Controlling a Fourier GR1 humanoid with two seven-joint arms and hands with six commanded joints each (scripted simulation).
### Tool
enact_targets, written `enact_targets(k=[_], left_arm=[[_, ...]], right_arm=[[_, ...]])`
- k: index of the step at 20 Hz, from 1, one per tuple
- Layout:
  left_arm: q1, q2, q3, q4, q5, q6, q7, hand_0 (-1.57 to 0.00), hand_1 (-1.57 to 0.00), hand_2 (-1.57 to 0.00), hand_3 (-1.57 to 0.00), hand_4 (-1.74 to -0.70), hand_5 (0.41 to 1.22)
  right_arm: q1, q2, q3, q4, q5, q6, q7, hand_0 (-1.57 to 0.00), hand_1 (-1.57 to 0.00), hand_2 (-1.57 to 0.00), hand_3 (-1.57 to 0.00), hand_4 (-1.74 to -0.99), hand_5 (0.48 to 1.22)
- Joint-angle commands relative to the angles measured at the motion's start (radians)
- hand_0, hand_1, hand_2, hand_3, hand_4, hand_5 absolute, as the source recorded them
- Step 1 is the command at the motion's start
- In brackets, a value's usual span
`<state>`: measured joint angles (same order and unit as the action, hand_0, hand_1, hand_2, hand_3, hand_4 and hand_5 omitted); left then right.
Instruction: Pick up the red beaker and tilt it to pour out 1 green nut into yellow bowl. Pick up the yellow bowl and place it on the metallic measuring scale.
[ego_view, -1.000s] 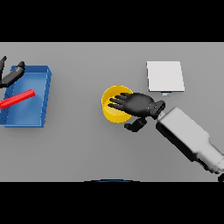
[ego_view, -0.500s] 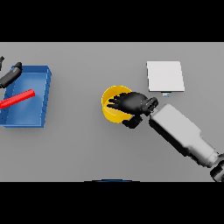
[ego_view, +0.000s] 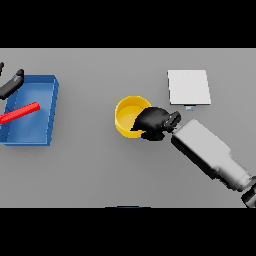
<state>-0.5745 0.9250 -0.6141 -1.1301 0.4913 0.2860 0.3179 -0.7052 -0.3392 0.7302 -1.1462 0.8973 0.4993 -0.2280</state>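
One blue tray (ego_view: 50, 107) sits at the far left of the grey table (ego_view: 90, 170), and one red beaker (ego_view: 20, 113) lies inside it on its side, slanting up toward the right, its left end cut off by the picture's edge. The left hand (ego_view: 11, 85) shows at the tray's upper left corner, dark and partly out of view; whether its fingers are straight or curled cannot be told from here. It is apart from the beaker.

One yellow bowl (ego_view: 127, 112) stands near the middle of the table, well apart from the tray. Its inside looks plain yellow, and no green nut can be made out in it, though the right part of the bowl is hidden. The right hand (ego_view: 154, 122) lies over the bowl's right rim, fingers curled down around the edge so that it has hold of the bowl there; the thumb's place is hidden under the hand. The white and grey right arm (ego_view: 207, 152) runs from the hand down to the lower right corner.

One metallic measuring scale (ego_view: 188, 86) lies flat to the upper right of the bowl, a pale square plate with a small tab on its lower edge. The bowl is near it but not on it, with bare table between them. There is no brand, label or writing to be read on any of these things.
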Motion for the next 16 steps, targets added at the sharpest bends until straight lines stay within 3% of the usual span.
enact_targets(k=[1, 5, 10, 13, 16], left_arm=[[-0.004, -0.007, -0.004, 0.004, -0.001, -0.002, 0.006, 0.00, 0.00, 0.00, 0.00, -0.73, 0.698], [-0.001, -0.004, -0.009, 0.010, -0.010, -0.006, -0.004, 0.00, 0.00, 0.00, 0.00, -0.72, 0.696], [-0.001, -0.012, -0.008, 0.008, -0.002, -0.004, 0.009, 0.00, 0.00, 0.00, 0.00, -0.72, 0.696], [0.000, -0.017, -0.013, 0.000, -0.005, 0.001, 0.009, 0.00, 0.00, 0.00, 0.00, -0.72, 0.693], [0.007, -0.003, -0.014, 0.001, -0.010, -0.002, 0.012, 0.00, 0.00, 0.00, 0.00, -0.72, 0.688]], right_arm=[[-0.005, -0.004, 0.006, 0.000, 0.006, 0.000, -0.003, -1.36, -1.34, -1.19, -1.04, -1.660, 1.163], [-0.011, 0.013, 0.002, 0.028, 0.014, -0.055, -0.004, -1.48, -1.48, -1.29, -1.23, -1.708, 1.197], [-0.002, -0.018, -0.040, -0.031, -0.018, -0.014, 0.020, -1.54, -1.54, -1.33, -1.34, -1.730, 1.213], [-0.009, -0.038, -0.082, -0.088, -0.046, 0.031, 0.062, -1.56, -1.56, -1.39, -1.28, -1.735, 1.217], [-0.014, -0.076, -0.124, -0.153, -0.070, 0.063, 0.068, -1.56, -1.56, -1.43, -1.21, -1.738, 1.219]])
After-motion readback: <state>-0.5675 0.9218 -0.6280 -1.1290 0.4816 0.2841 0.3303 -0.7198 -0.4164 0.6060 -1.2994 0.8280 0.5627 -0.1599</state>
